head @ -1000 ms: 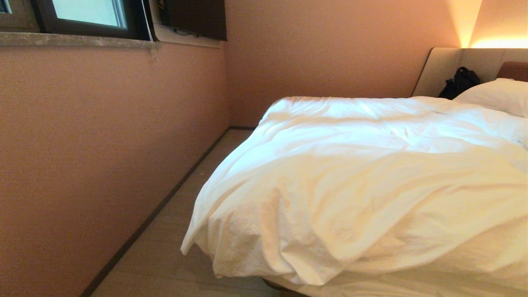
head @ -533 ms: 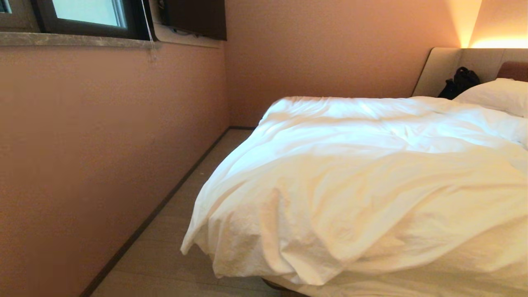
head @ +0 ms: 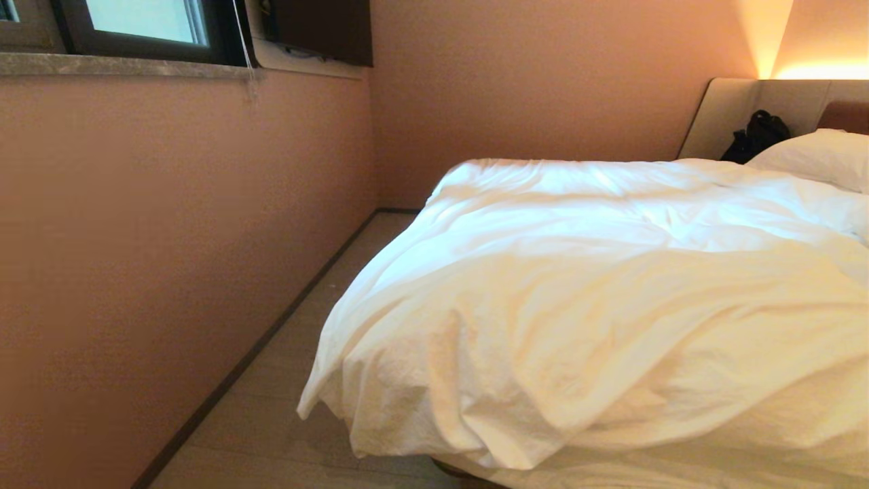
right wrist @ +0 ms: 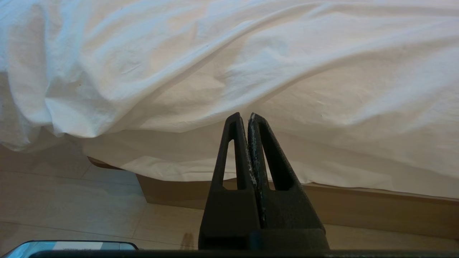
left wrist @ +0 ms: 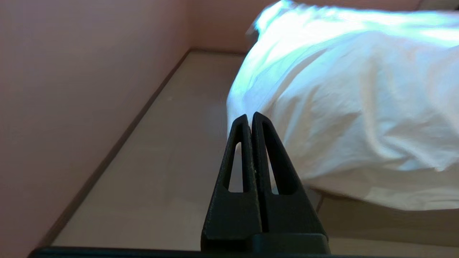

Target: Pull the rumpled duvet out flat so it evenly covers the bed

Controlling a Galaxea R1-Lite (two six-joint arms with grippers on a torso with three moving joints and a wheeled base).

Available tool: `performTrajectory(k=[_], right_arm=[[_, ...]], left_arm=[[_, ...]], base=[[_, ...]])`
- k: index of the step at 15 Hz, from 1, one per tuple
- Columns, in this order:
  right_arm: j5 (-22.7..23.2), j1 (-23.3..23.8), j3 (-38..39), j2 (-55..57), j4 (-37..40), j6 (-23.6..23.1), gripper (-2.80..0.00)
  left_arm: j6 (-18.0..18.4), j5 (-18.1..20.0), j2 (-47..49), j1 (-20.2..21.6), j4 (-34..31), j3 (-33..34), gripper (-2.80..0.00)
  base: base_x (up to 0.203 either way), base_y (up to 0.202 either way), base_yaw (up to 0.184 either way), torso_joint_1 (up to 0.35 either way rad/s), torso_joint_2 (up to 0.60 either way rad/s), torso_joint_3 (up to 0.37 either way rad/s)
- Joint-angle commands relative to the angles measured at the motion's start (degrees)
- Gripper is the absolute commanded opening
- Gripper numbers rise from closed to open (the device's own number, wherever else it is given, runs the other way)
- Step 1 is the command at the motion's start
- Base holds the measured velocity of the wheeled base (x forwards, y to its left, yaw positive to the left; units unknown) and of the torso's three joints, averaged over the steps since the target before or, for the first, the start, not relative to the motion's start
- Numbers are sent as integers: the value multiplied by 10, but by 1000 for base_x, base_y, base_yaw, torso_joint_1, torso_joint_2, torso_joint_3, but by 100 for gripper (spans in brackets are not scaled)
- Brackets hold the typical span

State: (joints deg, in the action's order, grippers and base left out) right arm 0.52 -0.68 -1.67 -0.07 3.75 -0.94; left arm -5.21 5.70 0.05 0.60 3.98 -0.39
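The duvet [head: 597, 299] lies heaped and creased over the bed [right wrist: 376, 211], bunched toward the foot end, where a thick fold hangs off the near corner and droops toward the floor [head: 271, 421]. Along the near long side the duvet's hem stops short, with a thinner white sheet [right wrist: 215, 168] showing under it and the tan wooden base below that. At the head end a pillow [head: 815, 156] rests against the beige headboard [head: 726, 115], and a black bag [head: 757, 136] sits in the corner beside it. A narrow strip of floor runs between the bed's foot edge and the pink wall [head: 170, 238], which carries a window [head: 136, 20] up high.

The left hand [left wrist: 250, 120] is clenched with its fingers pressed together, empty, held low over the floor just off the bed's near corner, apart from the hanging fold. The right hand [right wrist: 243, 120] is also clenched and empty, low in front of the near long side, pointing at the duvet's overhang without touching it.
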Motion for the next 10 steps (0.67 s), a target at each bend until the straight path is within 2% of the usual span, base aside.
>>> performTrajectory(k=[1, 2, 7, 10], right_arm=[[0, 0, 0, 1, 0, 0, -280], [0, 0, 0, 1, 0, 0, -280], [0, 0, 0, 1, 0, 0, -280], [0, 0, 0, 1, 0, 0, -280]], left_arm=[[1, -17, 1, 0, -17, -2, -280], [1, -25, 1, 0, -36, -4, -280], [-4, -23, 1, 0, -36, -4, -280], [-45, -24, 1, 0, -31, -1, -280]], base=[[0, 0, 0, 0, 0, 0], [0, 0, 0, 0, 0, 0], [0, 0, 0, 0, 0, 0], [0, 0, 0, 0, 0, 0]])
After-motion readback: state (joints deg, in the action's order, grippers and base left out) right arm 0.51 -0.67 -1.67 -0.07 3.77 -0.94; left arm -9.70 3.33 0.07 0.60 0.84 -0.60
